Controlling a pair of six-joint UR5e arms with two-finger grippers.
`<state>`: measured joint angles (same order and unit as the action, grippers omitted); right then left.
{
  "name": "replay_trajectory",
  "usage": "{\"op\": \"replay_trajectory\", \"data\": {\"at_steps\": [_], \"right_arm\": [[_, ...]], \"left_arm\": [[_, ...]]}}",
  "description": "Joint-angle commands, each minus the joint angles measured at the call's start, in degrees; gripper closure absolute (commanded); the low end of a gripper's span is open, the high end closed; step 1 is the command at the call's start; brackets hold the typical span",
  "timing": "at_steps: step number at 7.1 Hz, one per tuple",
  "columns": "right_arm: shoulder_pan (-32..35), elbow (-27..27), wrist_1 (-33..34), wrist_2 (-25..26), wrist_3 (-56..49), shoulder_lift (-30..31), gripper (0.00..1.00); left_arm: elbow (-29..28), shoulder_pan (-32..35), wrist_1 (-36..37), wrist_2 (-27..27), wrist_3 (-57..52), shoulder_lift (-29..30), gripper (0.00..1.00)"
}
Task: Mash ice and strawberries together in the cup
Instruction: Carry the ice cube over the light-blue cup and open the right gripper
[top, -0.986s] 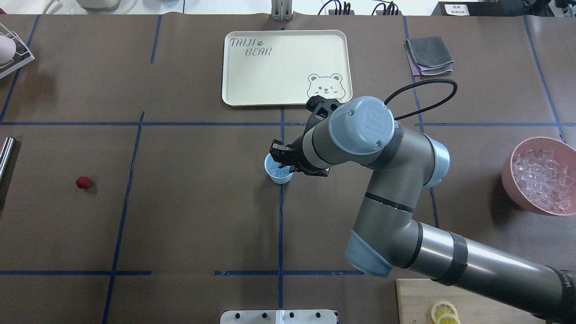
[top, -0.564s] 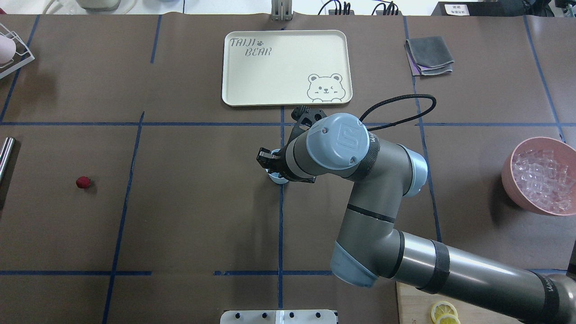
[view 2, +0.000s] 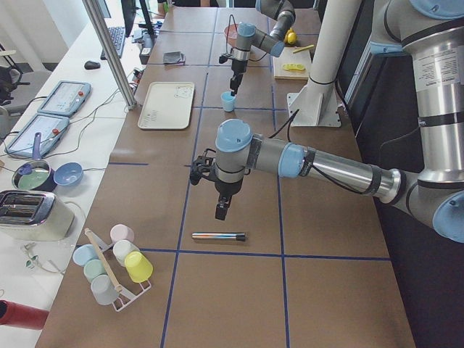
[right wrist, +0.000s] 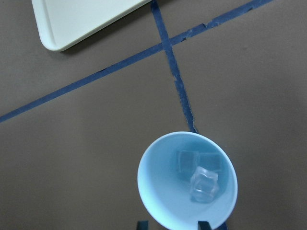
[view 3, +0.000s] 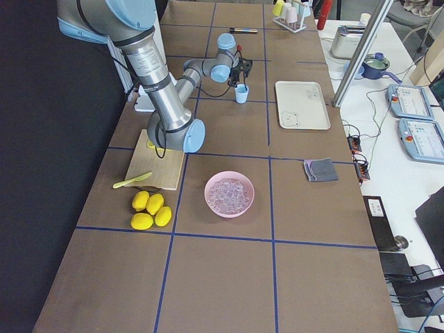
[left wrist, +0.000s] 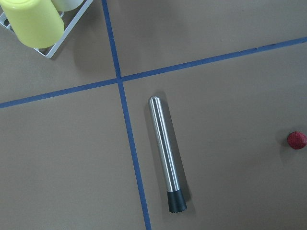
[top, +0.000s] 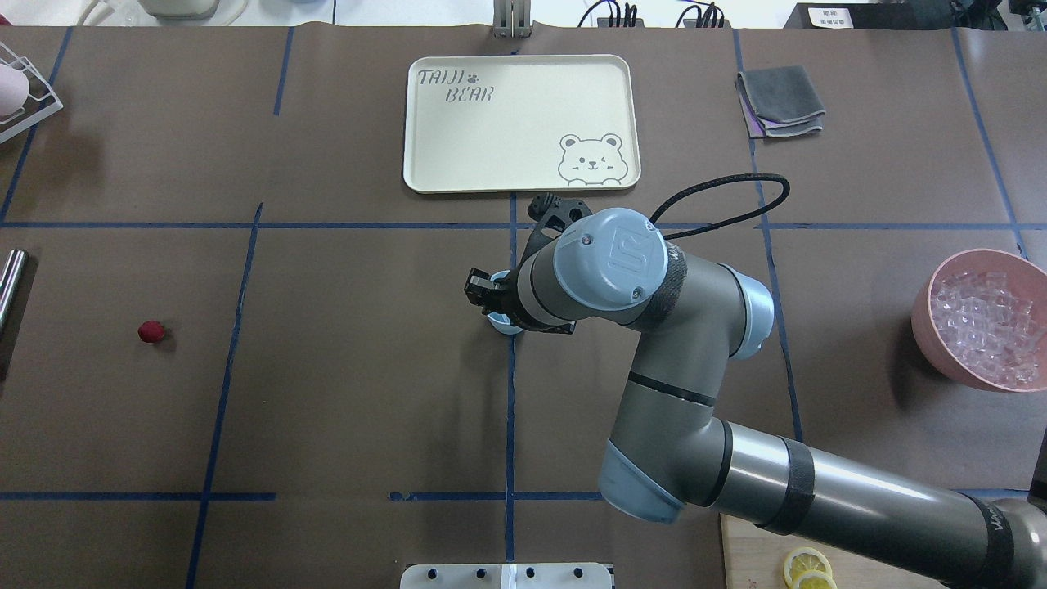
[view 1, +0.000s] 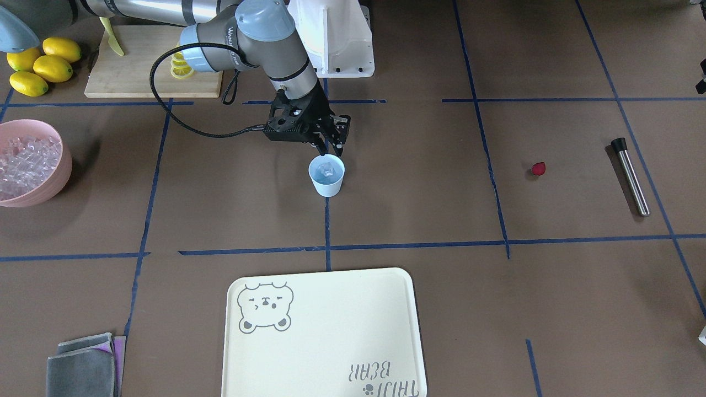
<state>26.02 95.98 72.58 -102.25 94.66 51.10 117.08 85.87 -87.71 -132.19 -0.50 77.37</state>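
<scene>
Overhead exterior view: right arm reaches in to table ctr, right gripper point(top: 483, 294) directly over the cup point(top: 503, 325), hiding most of it. Cup stands upright on the blue tape line, robot side of the tray point(top: 507, 123), not touching it.

Front view: right gripper point(view 1: 331, 149) points down w/ its tips just above the cup point(view 1: 326, 182) rim, on the robot's side of it. Jaws spread, nothing btw them. Ice point(view 1: 328, 170) shows inside the cup.

Right wrist cam: two finger ends at btm edge w/ a clear gap. Cup point(right wrist: 153, 187) below holds about 3 clear cubes of ice point(right wrist: 204, 184), one lying on top of the others. No berry in it.

Strawberry point(top: 150, 331) lies on bare table well to the robot's left, far from the cup. Metal rod point(view 1: 630, 176) w/ a black tip lies flat beyond it, near but apart from the strawberry point(view 1: 539, 169).

Left gripper point(view 2: 221, 212) hangs over the rod point(view 2: 219, 235), clear of it; seen only from the side, so can't tell how its jaws stand. Left wrist cam looks down on rod point(left wrist: 165, 151) and strawberry point(left wrist: 297, 140).

Pink bowl point(top: 928, 327) full of ice sits at far right of table. Grey cloth point(top: 781, 100) lies right of the tray.
</scene>
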Motion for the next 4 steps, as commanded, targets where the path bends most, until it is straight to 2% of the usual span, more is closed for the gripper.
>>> {"op": "replay_trajectory", "data": {"at_steps": [1, 2, 3, 4], "right_arm": [[0.0, 0.0, 0.0, 0.0, 0.0, 0.1, 0.43], [0.2, 0.3, -0.1, -0.2, 0.0, 0.1, 0.26], [1.7, 2.6, 0.5, -1.4, -0.1, 1.4, 0.0], [4.8, 8.7, 0.6, -5.6, -0.3, 8.0, 0.0]], "left_arm": [[0.0, 0.0, 0.0, 0.0, 0.1, 0.0, 0.0], [0.0, 0.0, 0.0, 0.0, 0.1, 0.0, 0.0], [0.0, 0.0, 0.0, 0.0, 0.1, 0.0, 0.0], [-0.4, 0.0, 0.0, -0.1, 0.1, 0.0, 0.0]]}}
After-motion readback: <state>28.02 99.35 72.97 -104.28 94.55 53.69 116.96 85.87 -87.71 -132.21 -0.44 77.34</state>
